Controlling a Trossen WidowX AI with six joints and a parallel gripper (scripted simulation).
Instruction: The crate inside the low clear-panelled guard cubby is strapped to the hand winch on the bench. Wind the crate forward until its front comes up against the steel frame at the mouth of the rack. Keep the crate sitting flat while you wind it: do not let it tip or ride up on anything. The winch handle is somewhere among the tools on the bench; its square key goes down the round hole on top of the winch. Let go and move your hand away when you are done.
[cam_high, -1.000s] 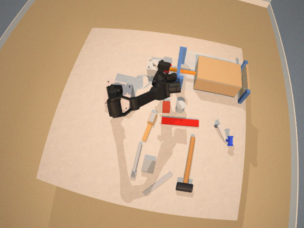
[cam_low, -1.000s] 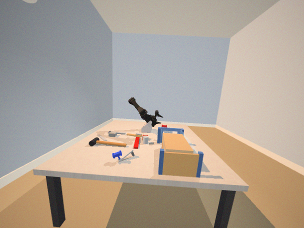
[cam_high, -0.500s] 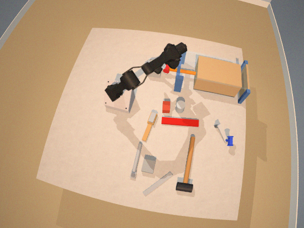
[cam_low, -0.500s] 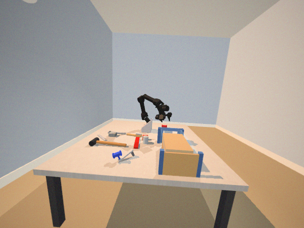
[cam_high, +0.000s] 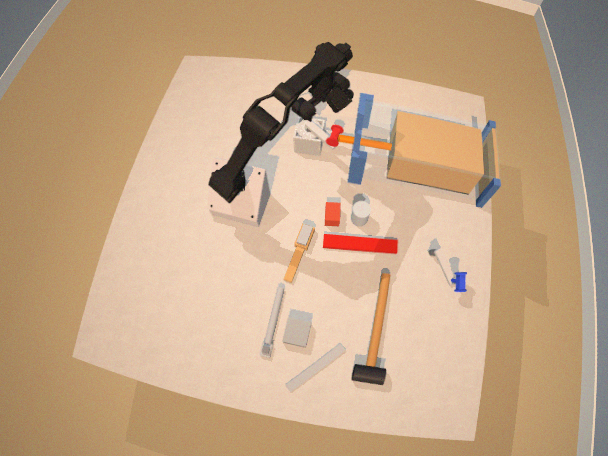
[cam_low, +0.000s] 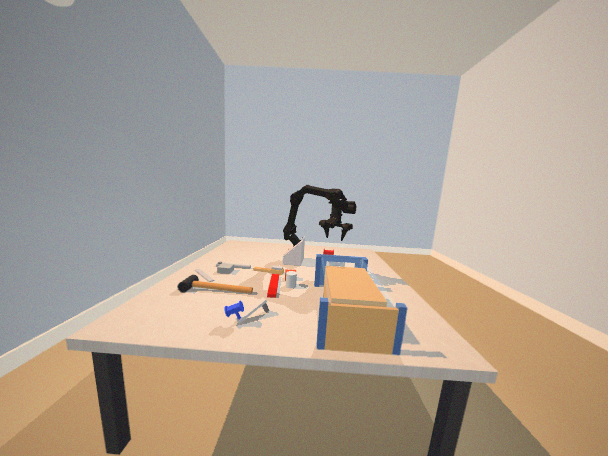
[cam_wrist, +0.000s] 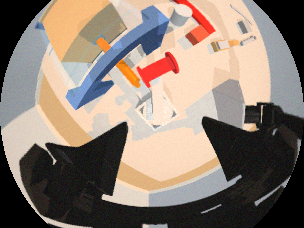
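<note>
The crate (cam_high: 435, 150) (cam_low: 357, 327) (cam_wrist: 75, 25) sits flat in the guard cubby, its front a gap behind the blue frame (cam_high: 356, 167) (cam_low: 320, 270) (cam_wrist: 155, 25) at the mouth. An orange strap (cam_high: 370, 143) (cam_wrist: 120, 62) runs under that frame toward the winch (cam_high: 307, 145) (cam_wrist: 156, 112). A crank with a red grip (cam_high: 335, 135) (cam_low: 328, 252) (cam_wrist: 158, 69) reaches from the winch top toward the frame; how deep its key sits is hidden. My gripper (cam_high: 323, 105) (cam_low: 335, 238) (cam_wrist: 166, 122) is open and empty, above and beside the winch, clear of the red grip.
A blue-gripped crank (cam_high: 460, 282) (cam_low: 234, 309) lies at the far right. A red block (cam_high: 332, 213), a grey cylinder (cam_high: 360, 210) and a long red bar (cam_high: 360, 243) stand near the frame. A brush, mallet (cam_high: 369, 374), grey block (cam_high: 298, 328) and other tools lie farther off.
</note>
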